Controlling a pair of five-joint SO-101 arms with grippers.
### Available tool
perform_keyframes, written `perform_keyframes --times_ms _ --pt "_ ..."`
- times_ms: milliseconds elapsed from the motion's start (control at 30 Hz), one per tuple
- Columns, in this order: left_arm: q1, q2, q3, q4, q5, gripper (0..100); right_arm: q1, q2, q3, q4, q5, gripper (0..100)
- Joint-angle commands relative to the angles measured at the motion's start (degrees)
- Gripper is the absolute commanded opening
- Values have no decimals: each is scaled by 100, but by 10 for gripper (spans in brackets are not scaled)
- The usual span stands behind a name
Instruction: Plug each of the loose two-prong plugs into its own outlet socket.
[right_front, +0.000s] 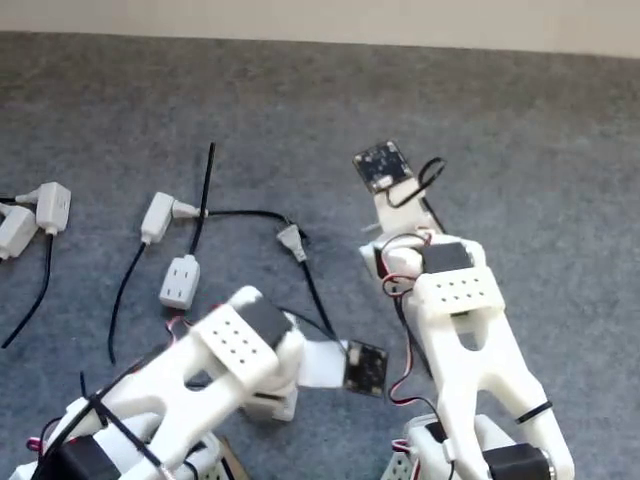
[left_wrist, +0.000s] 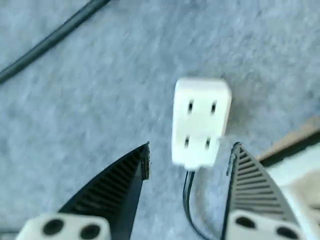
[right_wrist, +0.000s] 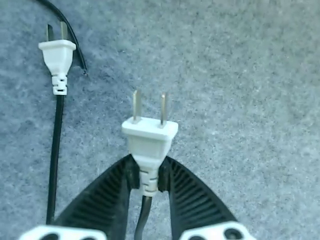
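The right gripper (right_wrist: 145, 176) is clamping the neck of a white two-prong plug (right_wrist: 149, 134), whose prongs are pointing out over bare grey carpet (right_wrist: 250, 75). A second plug (right_wrist: 58, 54) is lying well apart to one side. The left gripper (left_wrist: 190, 149) is hanging spread wide, its fingertips flanking the near end of a white outlet socket (left_wrist: 201, 117), with open carpet lying beyond.

Bright, even, diffuse light, shadows soft and faint on the carpet (right_front: 560, 150)

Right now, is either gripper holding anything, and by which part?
The right gripper holds a white two-prong plug by its ribbed neck, below the body. The left gripper is open above a white outlet socket, holding nothing.
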Motion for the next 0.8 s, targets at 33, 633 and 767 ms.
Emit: perform_keyframes --times_ms 33,633,767 --pt "286 -31 629 -1046 229 264 -84 -40 57 -127 -53 5" --pt "-3169 -4 -233 -1371 -1741 4 -110 -40 127 -127 -62 5" --pt "-2993 -4 75 -1547 -1714 4 -321 -40 136 -127 -62 5"
